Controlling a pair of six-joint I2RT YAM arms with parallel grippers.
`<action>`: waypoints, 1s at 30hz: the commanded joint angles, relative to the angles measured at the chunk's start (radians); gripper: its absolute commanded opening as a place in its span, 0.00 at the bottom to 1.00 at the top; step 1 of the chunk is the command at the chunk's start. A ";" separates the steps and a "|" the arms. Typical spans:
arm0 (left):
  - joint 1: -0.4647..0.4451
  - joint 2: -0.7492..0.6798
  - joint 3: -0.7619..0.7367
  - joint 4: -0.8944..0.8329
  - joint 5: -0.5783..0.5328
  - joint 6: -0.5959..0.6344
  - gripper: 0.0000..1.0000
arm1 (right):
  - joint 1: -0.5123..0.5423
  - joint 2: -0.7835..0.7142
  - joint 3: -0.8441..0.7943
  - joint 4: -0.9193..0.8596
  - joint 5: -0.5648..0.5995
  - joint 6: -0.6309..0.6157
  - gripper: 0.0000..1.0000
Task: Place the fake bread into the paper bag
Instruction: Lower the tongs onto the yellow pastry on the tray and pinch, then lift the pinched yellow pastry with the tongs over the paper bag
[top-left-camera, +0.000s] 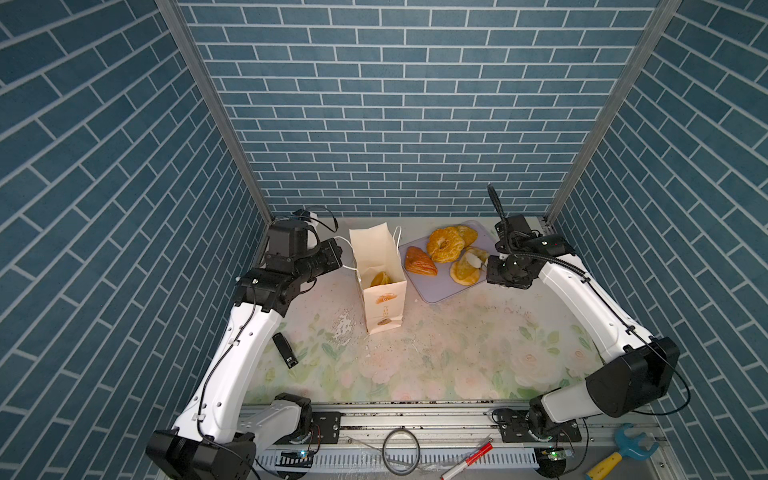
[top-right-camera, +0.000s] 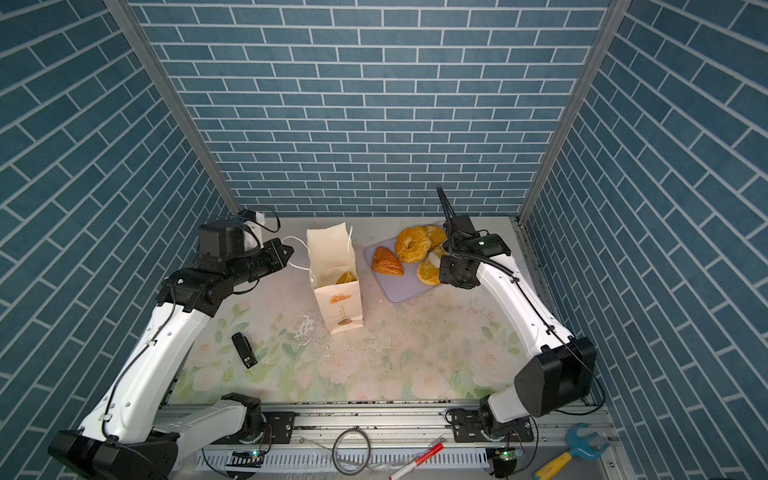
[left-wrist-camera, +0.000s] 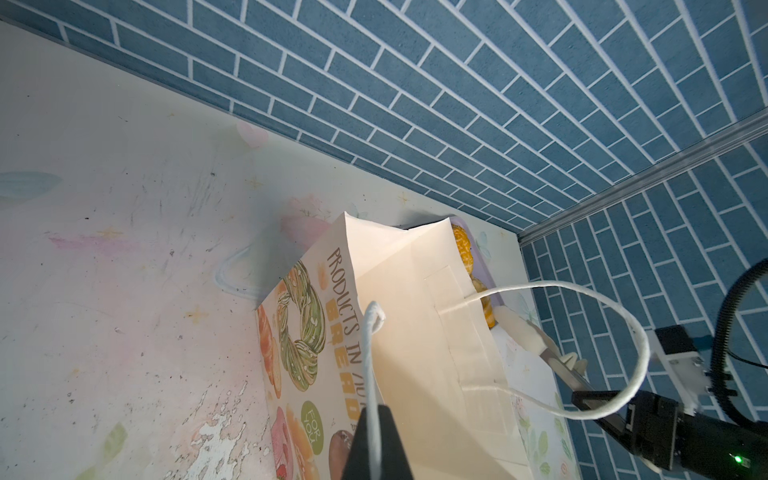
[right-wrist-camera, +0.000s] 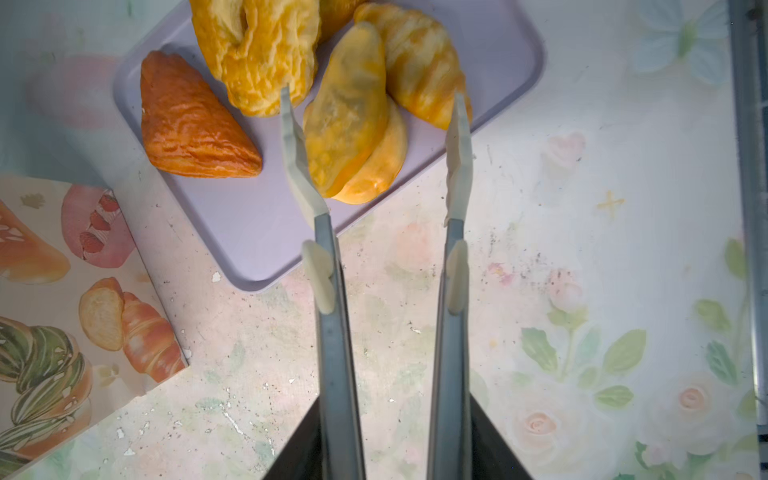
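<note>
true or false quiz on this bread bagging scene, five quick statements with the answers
1. The left gripper is shut on the cord handle of the paper bag. True.
2. The paper bag lies flat on its side. False: it stands upright with its mouth open.
3. The right gripper is open, its jaws either side of an oval roll. True.
4. The bag holds no bread. False: one golden pastry sits inside.
5. The brown triangle lies off the tray. False: it rests on the tray.

White arm shells (top-left-camera: 232, 365), black joints (top-left-camera: 631, 380), black cables (top-left-camera: 557, 260).
</note>
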 joint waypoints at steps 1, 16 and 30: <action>-0.006 0.011 0.003 -0.020 -0.017 0.017 0.00 | -0.002 0.036 0.010 0.076 -0.045 0.044 0.48; -0.005 0.023 0.002 -0.033 -0.039 0.024 0.00 | -0.001 0.223 0.089 0.065 -0.044 -0.009 0.49; -0.006 0.005 -0.013 -0.025 -0.036 0.018 0.00 | 0.005 0.176 0.097 0.033 -0.020 -0.038 0.28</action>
